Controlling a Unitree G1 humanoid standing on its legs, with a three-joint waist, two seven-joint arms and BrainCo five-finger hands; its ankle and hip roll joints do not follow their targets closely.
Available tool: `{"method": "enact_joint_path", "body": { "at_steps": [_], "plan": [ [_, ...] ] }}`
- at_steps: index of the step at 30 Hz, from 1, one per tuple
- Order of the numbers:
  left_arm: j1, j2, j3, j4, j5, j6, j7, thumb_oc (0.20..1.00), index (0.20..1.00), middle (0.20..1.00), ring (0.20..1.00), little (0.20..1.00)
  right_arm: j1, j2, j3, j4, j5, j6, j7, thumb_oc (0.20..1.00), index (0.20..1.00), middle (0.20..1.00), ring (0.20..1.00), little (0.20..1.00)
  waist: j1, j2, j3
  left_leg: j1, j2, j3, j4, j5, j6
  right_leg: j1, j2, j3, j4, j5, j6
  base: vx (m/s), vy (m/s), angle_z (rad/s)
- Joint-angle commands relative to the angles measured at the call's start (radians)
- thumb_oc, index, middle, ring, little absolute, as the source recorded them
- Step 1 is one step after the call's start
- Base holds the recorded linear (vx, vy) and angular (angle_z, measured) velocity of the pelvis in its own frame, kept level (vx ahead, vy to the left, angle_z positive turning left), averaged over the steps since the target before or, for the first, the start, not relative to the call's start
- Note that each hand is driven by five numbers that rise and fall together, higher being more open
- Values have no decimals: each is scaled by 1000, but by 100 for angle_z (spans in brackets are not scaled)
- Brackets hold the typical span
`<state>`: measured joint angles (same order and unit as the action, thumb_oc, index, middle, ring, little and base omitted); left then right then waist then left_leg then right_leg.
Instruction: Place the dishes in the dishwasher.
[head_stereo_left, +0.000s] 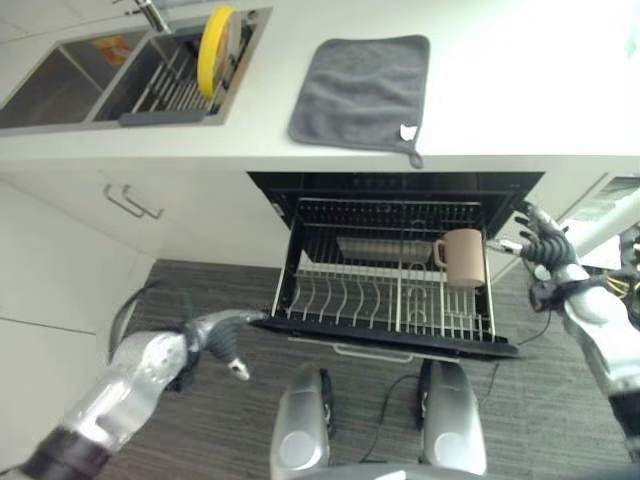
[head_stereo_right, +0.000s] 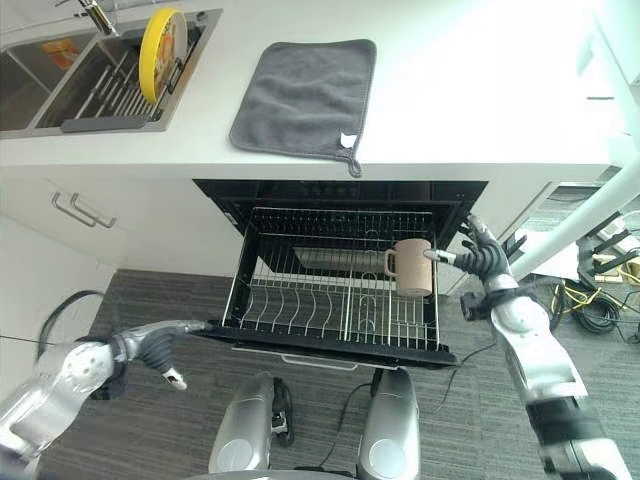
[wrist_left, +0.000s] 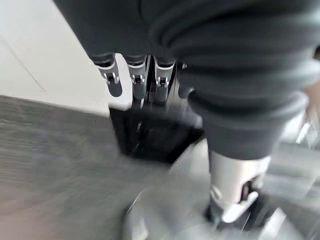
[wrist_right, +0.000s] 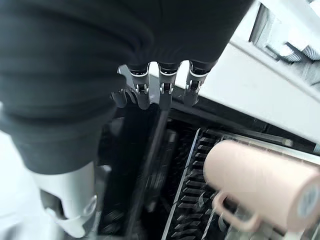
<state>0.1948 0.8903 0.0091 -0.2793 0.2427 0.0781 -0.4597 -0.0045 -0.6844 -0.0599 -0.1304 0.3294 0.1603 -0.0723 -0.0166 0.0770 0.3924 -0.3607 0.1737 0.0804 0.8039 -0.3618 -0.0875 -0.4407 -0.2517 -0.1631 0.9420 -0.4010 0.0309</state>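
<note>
Right hand (head_stereo_right: 484, 258) just beside the right edge of the pulled-out dishwasher rack (head_stereo_right: 330, 300), fingers spread and relaxed, gripping nothing, close to the pink mug (head_stereo_right: 411, 267) but apart from it. Left hand (head_stereo_right: 152, 347) low at the rack's front left corner, fingers straight and loose, empty; whether touching the black front edge cannot tell. Mug lying on its side in the rack's right half, near the back, handle turned toward the rack's middle. Left of it, a flat grey tray-like piece (head_stereo_right: 335, 258) lying along the rack's rear. Dishwasher (head_stereo_left: 395, 185) open under the white worktop (head_stereo_left: 500, 90). Grey cloth (head_stereo_left: 364, 90) spread flat near the worktop's front edge, above the dishwasher opening. Sink (head_stereo_left: 60, 85) sunk into the worktop's left end, 2 basins; yellow plate (head_stereo_left: 215, 48) standing on edge in the drying rack (head_stereo_left: 170, 85) of the right basin. White cupboard doors with metal handle (head_stereo_left: 132, 203) below the sink.
</note>
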Motion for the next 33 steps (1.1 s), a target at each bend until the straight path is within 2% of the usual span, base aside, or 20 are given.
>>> {"method": "enact_joint_path", "body": {
  "at_steps": [1, 2, 3, 4, 6, 8, 9, 12, 14, 17, 20, 21, 23, 24, 28, 31, 32, 33],
  "plan": [
    [-40, -45, 99, -33, -309, -178, 250, 1000, 1000, 1000, 1000, 1000, -38, 69, -89, 10, 10, -130, 31, 1000, 1000, 1000, 1000, 1000, 2, -38, -4, 0, -18, -12, -62, 85, 79, 88, 27, 25, -105, 70, 13, 83, -57, 15],
    [-32, -86, 139, -26, -340, -245, 315, 1000, 1000, 1000, 1000, 1000, -1, 96, -110, -19, 1, -149, 35, 1000, 1000, 1000, 1000, 1000, 3, -45, -10, 7, -19, -13, -73, 89, 78, 95, 33, 25, -118, 73, 12, 113, -97, 13],
    [-15, -178, 185, -33, -375, -342, 393, 1000, 1000, 1000, 1000, 1000, 41, 133, -134, -68, 6, -164, 30, 1000, 1000, 1000, 1000, 1000, 6, -57, -17, 31, -19, -10, -110, 100, 78, 117, 48, 24, -149, 79, 9, 103, -100, 3],
    [-6, -246, 197, -44, -361, -409, 454, 1000, 1000, 1000, 1000, 1000, 65, 154, -146, -113, -11, -157, 19, 1000, 1000, 1000, 1000, 1000, 6, -65, -27, 50, -19, -3, -145, 112, 76, 130, 62, 24, -177, 86, 9, 79, -83, -14],
    [-5, -288, 203, -67, -341, -464, 507, 1000, 1000, 1000, 1000, 1000, 87, 157, -154, -163, -5, -138, 14, 1000, 1000, 1000, 1000, 1000, 2, -73, -38, 76, -14, 12, -185, 127, 72, 147, 75, 21, -208, 94, 9, 39, -34, -12],
    [-2, -293, 207, -71, -330, -490, 535, 1000, 1000, 1000, 1000, 1000, 94, 158, -156, -171, -8, -136, 9, 1000, 1000, 1000, 1000, 1000, 1, -74, -42, 86, -13, 17, -199, 132, 70, 155, 81, 21, -221, 98, 9, 31, -9, -7],
    [-4, -301, 218, -79, -359, -523, 604, 1000, 1000, 1000, 1000, 1000, 101, 154, -159, -186, 2, -124, -5, 1000, 1000, 1000, 1000, 1000, -2, -77, -51, 111, -10, 29, -236, 145, 66, 169, 91, 21, -247, 103, 11, 30, 4, -13],
    [-5, -330, 244, -83, -433, -547, 645, 1000, 1000, 1000, 1000, 1000, 125, 162, -158, -227, -45, -119, 13, 1000, 1000, 1000, 1000, 1000, -3, -83, -69, 154, -11, 44, -305, 168, 60, 198, 98, 16, -302, 117, 20, 37, 14, -7],
    [0, -349, 256, -96, -418, -572, 651, 1000, 1000, 1000, 1000, 1000, 148, 165, -164, -258, -68, -121, 25, 1000, 1000, 1000, 1000, 1000, -3, -91, -83, 187, -13, 56, -364, 189, 56, 222, 102, 12, -357, 137, 30, 3, 14, -7],
    [-10, -355, 259, -114, -405, -589, 676, 1000, 1000, 1000, 1000, 1000, 152, 163, -181, -258, 11, -145, 4, 1000, 1000, 1000, 1000, 1000, 4, -106, -117, 272, -36, 67, -531, 245, 47, 300, 113, -5, -530, 206, 56, -15, 27, 0],
    [-24, -353, 259, -111, -418, -606, 669, 1000, 1000, 1000, 1000, 1000, 142, 168, -186, -262, 4, -181, -22, 1000, 1000, 1000, 1000, 1000, 9, -111, -137, 329, -62, 65, -638, 278, 45, 362, 117, -10, -662, 259, 78, -36, 94, 1],
    [-29, -355, 258, -115, -422, -603, 662, 1000, 1000, 1000, 1000, 1000, 138, 168, -189, -268, 14, -184, -29, 1000, 1000, 1000, 1000, 1000, 9, -115, -141, 341, -71, 68, -660, 283, 46, 375, 111, -11, -700, 279, 86, -62, 204, 1],
    [-39, -355, 256, -116, -434, -608, 632, 1000, 1000, 1000, 1000, 1000, 122, 178, -202, -271, 140, -198, -18, 1000, 1000, 1000, 1000, 1000, 13, -121, -151, 370, -91, 78, -702, 289, 53, 402, 97, -19, -766, 329, 108, -31, 263, 3],
    [-45, -355, 248, -115, -431, -613, 615, 1000, 1000, 1000, 1000, 1000, 117, 204, -209, -269, 197, -225, -19, 1000, 1000, 1000, 1000, 1000, 17, -126, -155, 380, -110, 84, -720, 285, 62, 413, 74, -30, -798, 374, 126, 8, 267, 2],
    [-55, -352, 251, -123, -464, -602, 568, 1000, 1000, 1000, 1000, 1000, 119, 264, -199, -318, 168, -257, -31, 1000, 1000, 1000, 1000, 1000, 23, -137, -162, 423, -145, 91, -789, 282, 72, 408, 4, -58, -860, 503, 161, 28, 228, 10],
    [-60, -344, 250, -126, -465, -595, 565, 1000, 1000, 1000, 1000, 1000, 109, 269, -191, -335, 159, -257, -33, 1000, 1000, 1000, 1000, 1000, 33, -131, -165, 448, -145, 101, -833, 290, 74, 397, -10, -112, -839, 510, 166, -74, 189, 10],
    [-68, -340, 248, -126, -475, -586, 571, 1000, 1000, 1000, 1000, 1000, 102, 263, -191, -344, 163, -265, -46, 1000, 1000, 1000, 1000, 1000, 38, -122, -172, 451, -139, 98, -858, 305, 81, 404, 15, -132, -787, 463, 155, -197, 183, -4],
    [-76, -335, 244, -119, -483, -585, 575, 1000, 1000, 1000, 1000, 1000, 98, 256, -192, -347, 169, -269, -55, 1000, 1000, 1000, 1000, 1000, 34, -118, -177, 453, -139, 85, -871, 315, 86, 410, 50, -112, -756, 423, 145, -223, 144, -16]
  ]
}}
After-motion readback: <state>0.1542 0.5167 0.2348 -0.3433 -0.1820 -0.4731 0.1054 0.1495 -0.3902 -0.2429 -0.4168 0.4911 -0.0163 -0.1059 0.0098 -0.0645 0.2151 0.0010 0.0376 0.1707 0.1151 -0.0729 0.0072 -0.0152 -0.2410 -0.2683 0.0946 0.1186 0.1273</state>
